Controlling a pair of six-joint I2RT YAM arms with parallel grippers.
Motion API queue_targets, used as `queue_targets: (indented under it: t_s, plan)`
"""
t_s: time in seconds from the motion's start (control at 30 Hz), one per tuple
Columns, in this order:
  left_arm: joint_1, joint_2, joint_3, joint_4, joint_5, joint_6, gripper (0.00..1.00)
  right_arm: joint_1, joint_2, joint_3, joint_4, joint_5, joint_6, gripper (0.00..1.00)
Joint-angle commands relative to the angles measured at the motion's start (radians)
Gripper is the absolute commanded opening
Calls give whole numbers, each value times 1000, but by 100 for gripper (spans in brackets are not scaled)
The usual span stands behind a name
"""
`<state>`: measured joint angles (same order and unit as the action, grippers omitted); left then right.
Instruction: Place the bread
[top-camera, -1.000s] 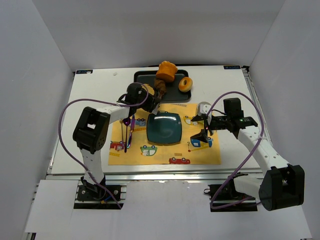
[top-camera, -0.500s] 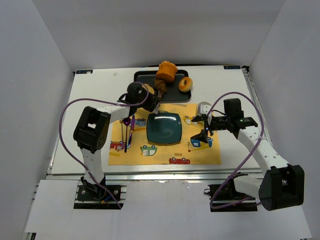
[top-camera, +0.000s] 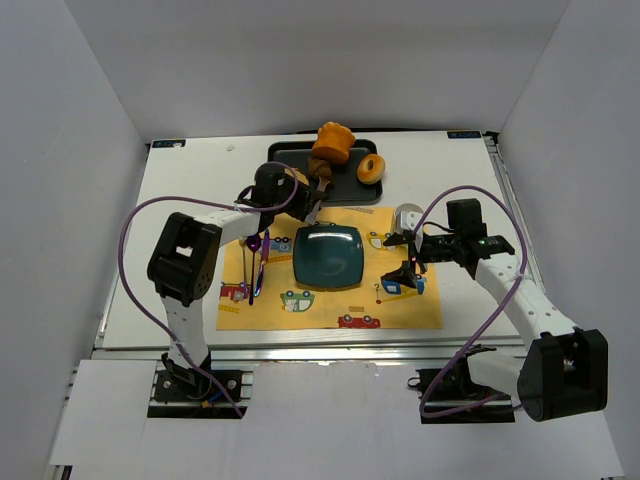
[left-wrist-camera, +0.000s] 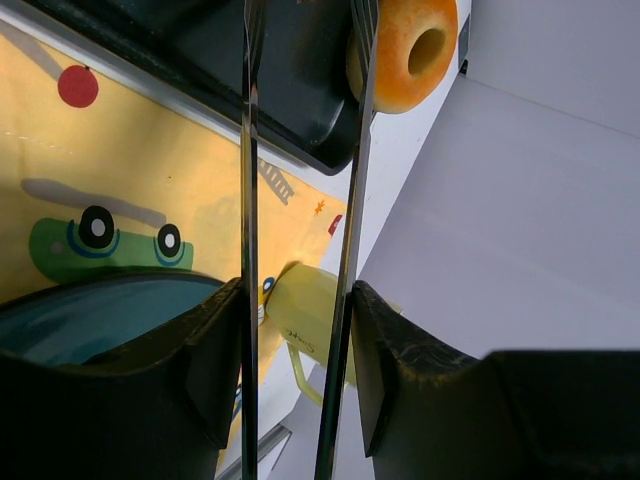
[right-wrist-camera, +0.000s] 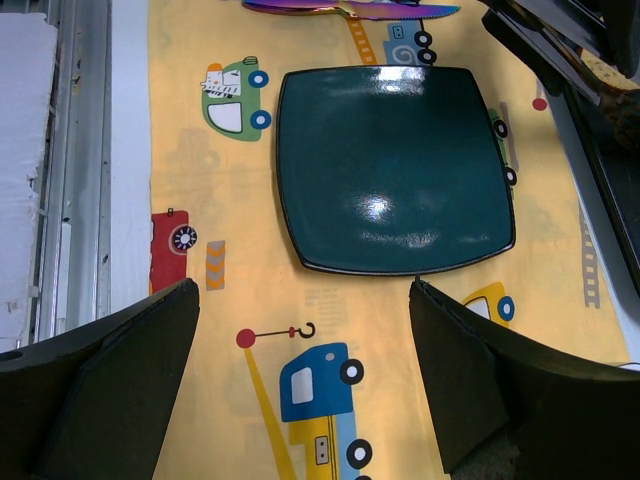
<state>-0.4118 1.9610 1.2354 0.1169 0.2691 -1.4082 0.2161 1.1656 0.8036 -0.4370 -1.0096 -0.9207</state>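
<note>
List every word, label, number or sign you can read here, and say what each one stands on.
No text here can be read.
Small dark mark on the pale yellow cup: too blurred to read.
Blue corner stickers on the table: too small to read.
Yellow placemat: cartoon vehicles only, no legible words.

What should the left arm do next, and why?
Probably swing the left gripper toward the plate, if it grips the bread: the bread is at its tips by the tray's near edge, the grip itself is hidden, and the plate is bare.
</note>
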Motion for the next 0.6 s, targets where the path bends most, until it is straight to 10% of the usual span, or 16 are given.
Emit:
queue_targets:
  t_s: [0.0,0.57]
  plan:
    - [-7,12,33,40,2,-15,54,-6,-12,-1,18,-24,-7,89]
    - [-9,45,65,61,-4,-44,55,-7,-15,-11,15,-29,-12,89]
